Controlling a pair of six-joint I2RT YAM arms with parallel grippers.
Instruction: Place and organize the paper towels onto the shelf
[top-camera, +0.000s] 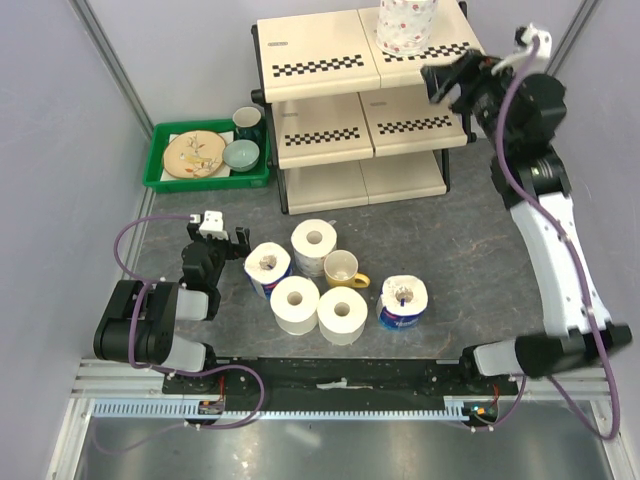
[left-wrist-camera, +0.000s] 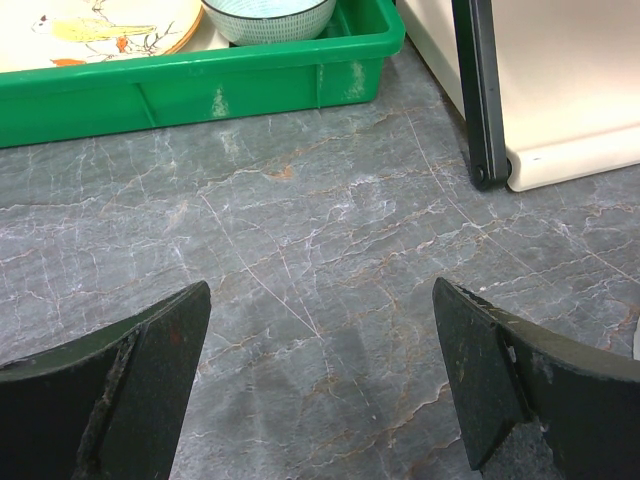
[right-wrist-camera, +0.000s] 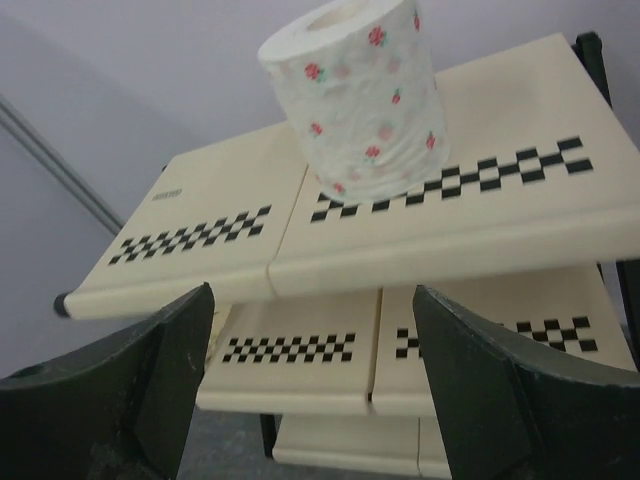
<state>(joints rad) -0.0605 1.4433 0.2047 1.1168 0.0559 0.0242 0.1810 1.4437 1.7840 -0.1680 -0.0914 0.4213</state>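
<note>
One floral paper towel roll (top-camera: 405, 25) stands upright on the right half of the shelf's (top-camera: 320, 120) top tier; it also shows in the right wrist view (right-wrist-camera: 360, 95). My right gripper (top-camera: 452, 88) is open and empty, held in the air just in front of the shelf's (right-wrist-camera: 450, 240) right side, below that roll. Several other rolls stand grouped on the table: two blue-wrapped (top-camera: 268, 268) (top-camera: 403, 302) and three white (top-camera: 314, 240) (top-camera: 295, 303) (top-camera: 342, 313). My left gripper (top-camera: 222, 242) is open and empty, low over the table left of the group (left-wrist-camera: 320, 380).
A yellow mug (top-camera: 343, 268) sits among the rolls. A green tray (top-camera: 160, 170) with a plate, bowl and cup stands left of the shelf; its wall (left-wrist-camera: 200, 85) and the shelf's black leg (left-wrist-camera: 480, 90) lie ahead of my left gripper.
</note>
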